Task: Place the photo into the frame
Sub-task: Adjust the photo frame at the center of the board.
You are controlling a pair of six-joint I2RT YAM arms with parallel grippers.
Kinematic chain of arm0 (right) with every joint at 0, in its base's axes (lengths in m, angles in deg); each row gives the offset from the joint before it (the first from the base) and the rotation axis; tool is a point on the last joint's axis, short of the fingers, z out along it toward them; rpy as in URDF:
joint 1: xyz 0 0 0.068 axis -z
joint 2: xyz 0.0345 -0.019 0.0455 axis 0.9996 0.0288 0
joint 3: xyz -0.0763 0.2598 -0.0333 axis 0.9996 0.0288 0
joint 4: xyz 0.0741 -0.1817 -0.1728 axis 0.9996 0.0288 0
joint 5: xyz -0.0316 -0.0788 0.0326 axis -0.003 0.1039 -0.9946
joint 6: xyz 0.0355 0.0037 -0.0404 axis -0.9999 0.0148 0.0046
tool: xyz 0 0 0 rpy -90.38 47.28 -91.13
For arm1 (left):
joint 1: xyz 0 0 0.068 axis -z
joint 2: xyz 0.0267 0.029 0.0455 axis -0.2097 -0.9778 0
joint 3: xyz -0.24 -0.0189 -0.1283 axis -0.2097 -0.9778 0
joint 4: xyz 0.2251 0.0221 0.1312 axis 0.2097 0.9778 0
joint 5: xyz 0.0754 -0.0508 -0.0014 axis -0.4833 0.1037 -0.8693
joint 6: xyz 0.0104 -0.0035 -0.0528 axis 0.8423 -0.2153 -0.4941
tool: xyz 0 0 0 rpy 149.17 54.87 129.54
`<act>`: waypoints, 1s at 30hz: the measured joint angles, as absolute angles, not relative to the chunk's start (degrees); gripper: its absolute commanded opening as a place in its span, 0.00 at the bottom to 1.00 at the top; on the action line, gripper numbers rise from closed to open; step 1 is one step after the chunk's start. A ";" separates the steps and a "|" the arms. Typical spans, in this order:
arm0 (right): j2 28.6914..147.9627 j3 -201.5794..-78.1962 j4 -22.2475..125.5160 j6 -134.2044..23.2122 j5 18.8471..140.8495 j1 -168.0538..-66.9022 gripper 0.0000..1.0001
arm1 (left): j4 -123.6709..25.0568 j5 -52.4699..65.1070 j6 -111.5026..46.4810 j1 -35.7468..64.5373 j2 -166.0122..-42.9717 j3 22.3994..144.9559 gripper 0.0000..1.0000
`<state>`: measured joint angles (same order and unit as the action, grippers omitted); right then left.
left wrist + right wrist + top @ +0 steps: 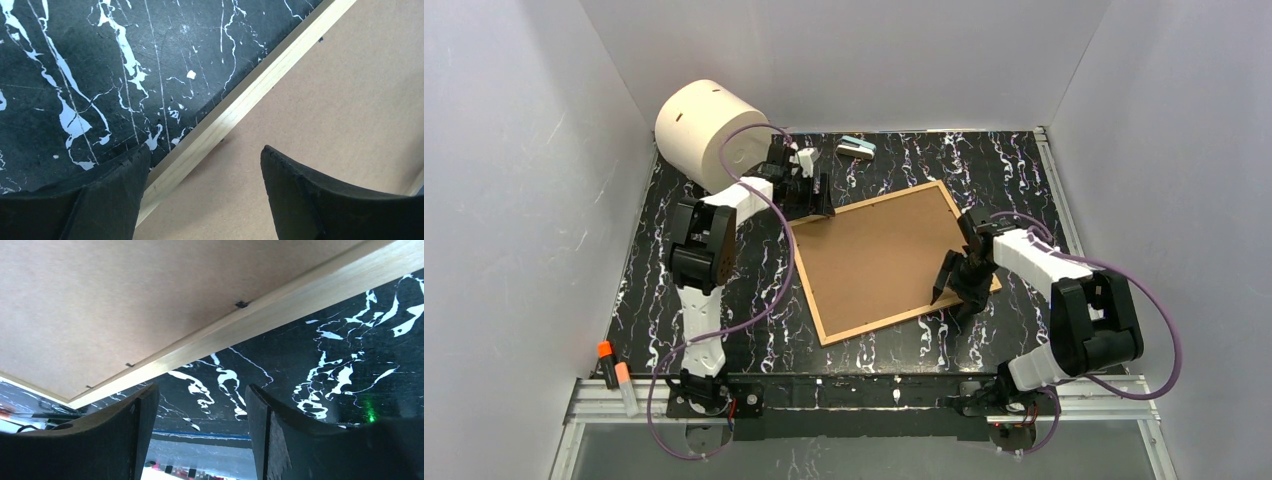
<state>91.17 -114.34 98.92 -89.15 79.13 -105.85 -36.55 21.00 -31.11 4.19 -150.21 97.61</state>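
The frame (879, 260) lies flat on the black marbled table with its plain brown back up and thin light-wood edges around it. The photo is not in view. My left gripper (819, 208) is open over the frame's far left corner. In the left wrist view it (205, 155) straddles the wood edge (240, 105), one finger over the table and one over the brown back. My right gripper (952, 298) is open at the frame's near edge near its right corner. In the right wrist view it (202, 395) holds nothing, with the frame (150, 305) just beyond its fingertips.
A large white cylinder (707, 128) stands at the back left, close behind the left arm. A small teal and white object (857, 148) lies at the back. Two orange-capped markers (614, 375) lie at the near left edge. White walls close in the table.
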 measured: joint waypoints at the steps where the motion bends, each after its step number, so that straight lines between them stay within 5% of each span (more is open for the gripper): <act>1: 91.17 -113.55 98.57 -89.04 78.78 -105.50 0.71 | -36.57 20.95 -30.76 4.45 -150.21 97.59 0.73; 8: 93.96 -110.12 93.41 -88.78 76.99 -103.16 0.65 | -37.77 20.95 -29.42 4.82 -148.74 94.18 0.49; 19: 103.08 -120.15 91.49 -86.48 82.23 -98.88 0.46 | -34.27 19.12 -34.25 4.15 -136.48 77.96 0.34; 30: 110.05 -136.28 87.05 -84.19 92.27 -99.55 0.72 | -33.97 27.20 -42.21 10.14 -119.74 56.15 0.39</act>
<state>110.05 -136.28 87.05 -84.19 92.27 -99.55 -33.97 27.20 -42.21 10.14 -119.74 56.15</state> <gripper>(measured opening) 0.686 0.361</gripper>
